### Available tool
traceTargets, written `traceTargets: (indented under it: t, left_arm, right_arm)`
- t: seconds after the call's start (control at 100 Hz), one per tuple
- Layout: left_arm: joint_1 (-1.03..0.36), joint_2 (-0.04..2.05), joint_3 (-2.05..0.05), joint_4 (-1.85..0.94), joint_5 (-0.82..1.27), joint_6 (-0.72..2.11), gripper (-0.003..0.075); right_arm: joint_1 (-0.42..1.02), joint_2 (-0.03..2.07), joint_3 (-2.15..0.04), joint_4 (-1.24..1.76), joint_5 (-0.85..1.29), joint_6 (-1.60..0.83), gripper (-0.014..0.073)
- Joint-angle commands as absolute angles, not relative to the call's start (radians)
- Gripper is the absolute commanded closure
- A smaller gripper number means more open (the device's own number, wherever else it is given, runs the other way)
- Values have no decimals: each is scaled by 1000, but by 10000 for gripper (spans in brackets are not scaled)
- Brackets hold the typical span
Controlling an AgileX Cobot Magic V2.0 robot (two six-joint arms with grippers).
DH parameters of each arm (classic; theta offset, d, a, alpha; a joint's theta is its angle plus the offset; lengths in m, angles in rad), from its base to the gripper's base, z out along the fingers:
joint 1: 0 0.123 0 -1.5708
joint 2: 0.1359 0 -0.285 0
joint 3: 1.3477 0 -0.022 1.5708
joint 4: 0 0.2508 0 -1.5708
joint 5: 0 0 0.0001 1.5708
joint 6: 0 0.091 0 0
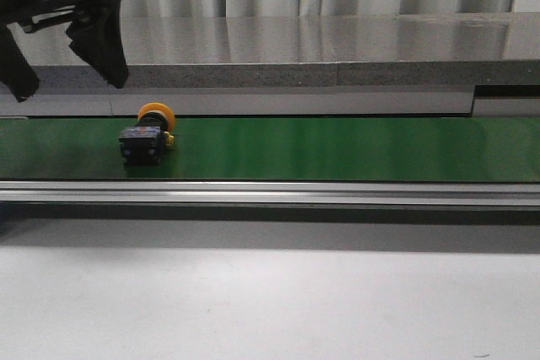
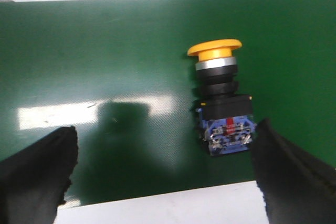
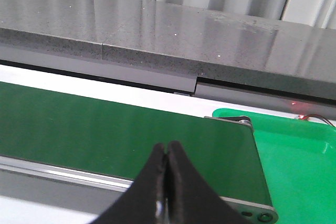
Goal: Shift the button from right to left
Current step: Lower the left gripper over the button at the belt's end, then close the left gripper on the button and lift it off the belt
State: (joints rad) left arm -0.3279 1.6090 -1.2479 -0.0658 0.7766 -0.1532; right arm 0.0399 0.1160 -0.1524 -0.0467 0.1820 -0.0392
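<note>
Button (image 1: 148,135): lies on its side on the green belt (image 1: 337,147), toward the belt's left end in the front view, yellow-orange cap pointing away from the camera toward the grey wall.
Button body: black and boxy; the left wrist view shows its blue end face with a red mark (image 2: 229,134) and a silver ring under the cap.
Left pincer (image 1: 72,55): raised above the belt, up and to the left of the button, fingers spread wide, pinching nothing.
Left fingertips (image 2: 37,174): in the wrist view one dark tip sits on each side of the frame, the button close beside one of them but not touched.
Right pincer (image 3: 167,182): fingers pressed together, nothing between them, hovering over the belt's near edge by its right end.
Tray (image 3: 294,150): bright green, just beyond the belt's right end.
Bench (image 1: 270,301): pale surface in front of the belt's metal rail.
</note>
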Motion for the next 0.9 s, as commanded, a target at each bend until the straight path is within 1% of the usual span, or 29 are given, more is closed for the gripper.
traceTargets:
  t: [0.0,0.55,0.64,0.71,0.78,0.83,0.89]
  left_arm:
    - [-340,1591,-1288,-68,749,-166,80]
    - [-340,1719,-1292,-83,722,-166,80]
    - [-340,1727,-1292,-76,704,-166,90]
    - [-336,1735,-1292,-74,699,-166,139]
    - [-336,1737,-1292,-72,699,-166,229]
    - [-336,1737,-1292,-72,698,-166,314]
    - [-336,1737,-1292,-72,698,-166,386]
  right_arm:
    - [43,127,-180,-56,92,-41,660]
    - [43,127,-180,-56,92,-41,660]
    - [43,127,-180,-56,92,-41,660]
    - [43,127,-180,-56,92,-41,660]
    - [43,127,-180,-56,92,-41,660]
    - [43,127,-180,-56,92,-41,660]
    - [43,127,-180,-56,92,-41,660]
